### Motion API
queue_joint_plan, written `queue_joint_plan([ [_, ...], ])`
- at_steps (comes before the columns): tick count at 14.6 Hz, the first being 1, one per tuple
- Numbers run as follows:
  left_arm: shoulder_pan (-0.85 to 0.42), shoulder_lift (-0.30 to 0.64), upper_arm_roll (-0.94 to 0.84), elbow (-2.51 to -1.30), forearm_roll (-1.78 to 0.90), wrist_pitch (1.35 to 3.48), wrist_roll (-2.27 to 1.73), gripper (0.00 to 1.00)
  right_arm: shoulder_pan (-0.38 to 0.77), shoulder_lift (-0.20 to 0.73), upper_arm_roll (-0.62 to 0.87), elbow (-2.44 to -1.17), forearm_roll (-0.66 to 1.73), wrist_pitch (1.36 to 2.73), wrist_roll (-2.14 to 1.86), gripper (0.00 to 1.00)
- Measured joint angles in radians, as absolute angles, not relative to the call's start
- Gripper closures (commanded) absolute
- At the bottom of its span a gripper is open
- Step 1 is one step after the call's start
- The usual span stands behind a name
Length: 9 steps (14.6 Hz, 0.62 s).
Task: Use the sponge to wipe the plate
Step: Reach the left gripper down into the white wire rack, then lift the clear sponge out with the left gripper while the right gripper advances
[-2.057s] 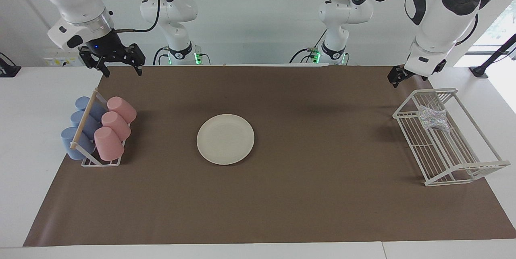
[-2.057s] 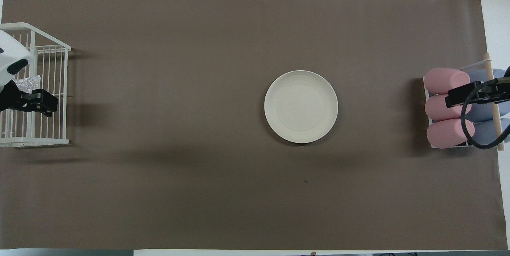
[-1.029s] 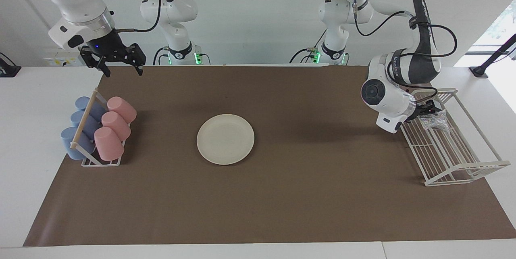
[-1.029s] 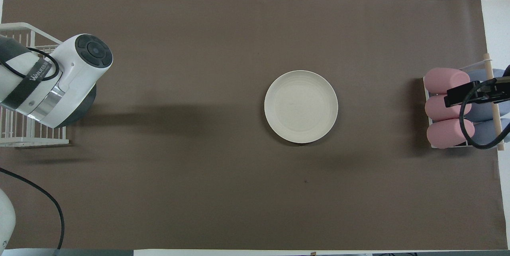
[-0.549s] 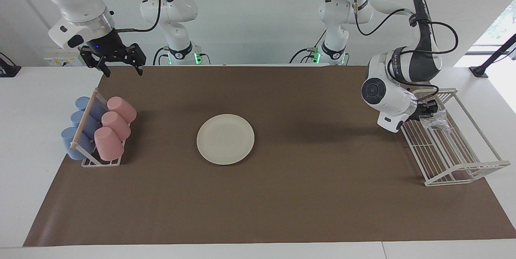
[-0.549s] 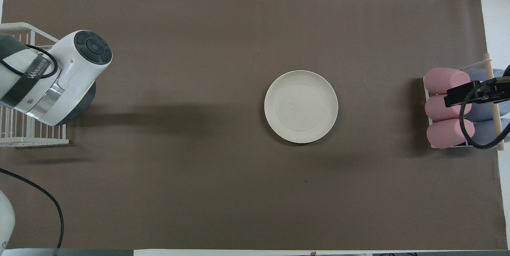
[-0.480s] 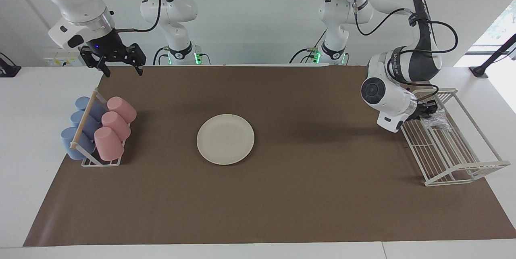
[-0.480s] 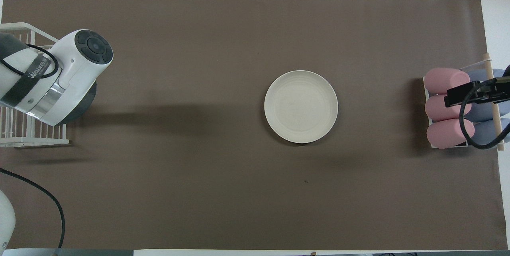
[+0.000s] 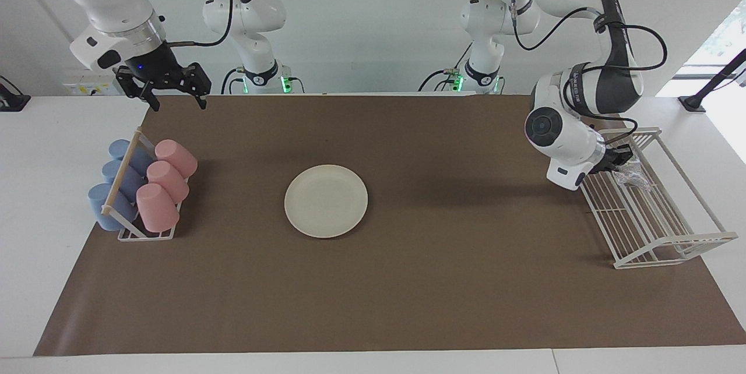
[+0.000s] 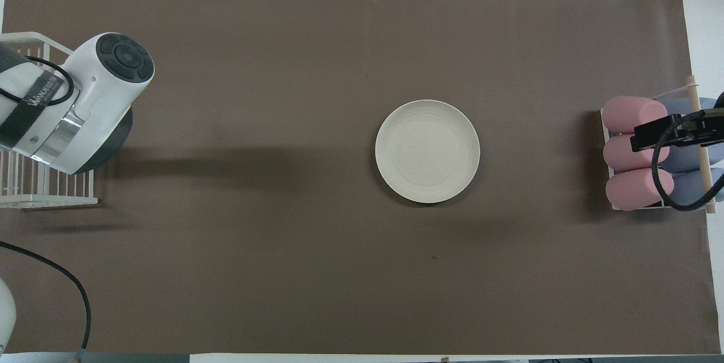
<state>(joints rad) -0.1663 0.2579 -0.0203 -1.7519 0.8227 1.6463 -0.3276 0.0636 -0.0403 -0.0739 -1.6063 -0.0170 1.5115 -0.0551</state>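
Observation:
The cream-white plate (image 9: 326, 201) lies on the brown mat at the table's middle; it also shows in the overhead view (image 10: 427, 151). The silvery sponge (image 9: 634, 176) lies in the white wire rack (image 9: 658, 228) at the left arm's end, in the part nearer the robots. My left gripper (image 9: 619, 161) is down inside the rack, right at the sponge and covering part of it. In the overhead view the left arm's wrist (image 10: 79, 103) hides both. My right gripper (image 9: 178, 100) is open and waits in the air over the cup rack's middle.
A cup rack with pink cups (image 9: 163, 184) and blue cups (image 9: 113, 187) stands at the right arm's end, seen from overhead under the right gripper (image 10: 679, 131). The wire rack's wall (image 10: 34, 200) shows at the mat's edge. A brown mat (image 9: 443, 281) covers the table.
The left arm came down from above the rack and put its gripper in at the sponge. In the last half second its wrist shifted slightly. The right arm has not moved.

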Motion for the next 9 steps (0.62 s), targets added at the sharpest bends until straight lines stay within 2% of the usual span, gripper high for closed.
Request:
queue_joint_plan([
  [6,-0.165,0.228,-0.015,-1.467,0.426,1.363,-0.279,1.00,0.064,-0.040,-0.074,-1.606,-0.017,1.511,-0.048,0.00],
  [9,-0.111,0.179,-0.001,-1.391,0.111,1.288,-0.281,1.00,0.064,-0.040,-0.073,-1.606,-0.017,1.511,-0.001,0.00],
])
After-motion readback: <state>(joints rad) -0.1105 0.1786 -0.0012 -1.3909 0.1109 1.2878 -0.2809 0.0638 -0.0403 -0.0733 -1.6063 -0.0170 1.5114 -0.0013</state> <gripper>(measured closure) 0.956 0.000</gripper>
